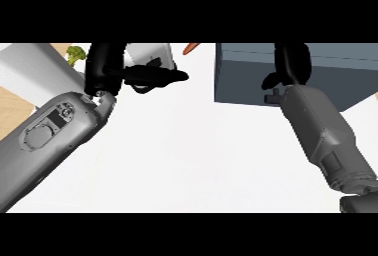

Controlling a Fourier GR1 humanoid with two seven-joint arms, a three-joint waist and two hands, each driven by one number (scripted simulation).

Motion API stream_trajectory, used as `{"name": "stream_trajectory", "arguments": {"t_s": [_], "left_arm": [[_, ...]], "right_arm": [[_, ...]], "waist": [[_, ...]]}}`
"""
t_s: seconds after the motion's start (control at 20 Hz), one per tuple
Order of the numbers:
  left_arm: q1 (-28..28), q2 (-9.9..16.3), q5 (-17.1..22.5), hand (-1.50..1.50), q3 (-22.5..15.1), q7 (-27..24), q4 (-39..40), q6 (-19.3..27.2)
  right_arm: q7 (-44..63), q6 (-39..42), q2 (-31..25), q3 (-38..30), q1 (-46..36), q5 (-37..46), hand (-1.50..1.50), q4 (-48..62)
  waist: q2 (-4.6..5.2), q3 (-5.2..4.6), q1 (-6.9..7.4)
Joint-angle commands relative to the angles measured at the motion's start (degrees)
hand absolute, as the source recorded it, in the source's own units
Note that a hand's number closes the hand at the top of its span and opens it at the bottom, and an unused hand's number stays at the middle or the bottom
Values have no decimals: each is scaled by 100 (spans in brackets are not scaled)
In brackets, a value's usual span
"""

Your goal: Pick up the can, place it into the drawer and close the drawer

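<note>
left hand [122,70] – fingers curled round can [151,56] | right hand [290,62] – fingers unclear, at drawer [244,75] | bare counter [199,160] between

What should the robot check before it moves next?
1. Left hand curled round the can: ok.
2. Can lifted off the counter: cannot tell.
3. Drawer unit in view: ok.
4. Drawer open to take the can: cannot tell.
5. Right hand out of the can's way: not ok, it is at the drawer unit.
6. Broccoli and carrot away from the path: ok.
</note>
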Motion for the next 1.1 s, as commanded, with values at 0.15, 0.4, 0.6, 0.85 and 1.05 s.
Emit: {"name": "stream_trajectory", "arguments": {"t_s": [0.15,0.4,0.6,0.85,1.05], "left_arm": [[172,-56,-143,-150,5,10,-165,20],[584,132,-78,-150,191,-223,-319,-129],[529,187,-134,-150,186,-52,-443,-52],[637,134,-151,-150,224,-81,-403,-72],[1018,274,-136,-150,292,-201,-619,-126]], "right_arm": [[-79,87,-53,-230,-752,-159,-150,400],[-762,-25,313,-628,-635,-721,-150,261],[-1227,219,373,-1127,-698,-1326,-150,175],[-1862,653,496,-1678,-861,-2036,-150,26],[-2326,1067,629,-2198,-797,-2697,-150,-70]], "waist": [[87,26,77],[80,32,90],[56,44,99],[42,41,-41],[-25,31,-109]]}}
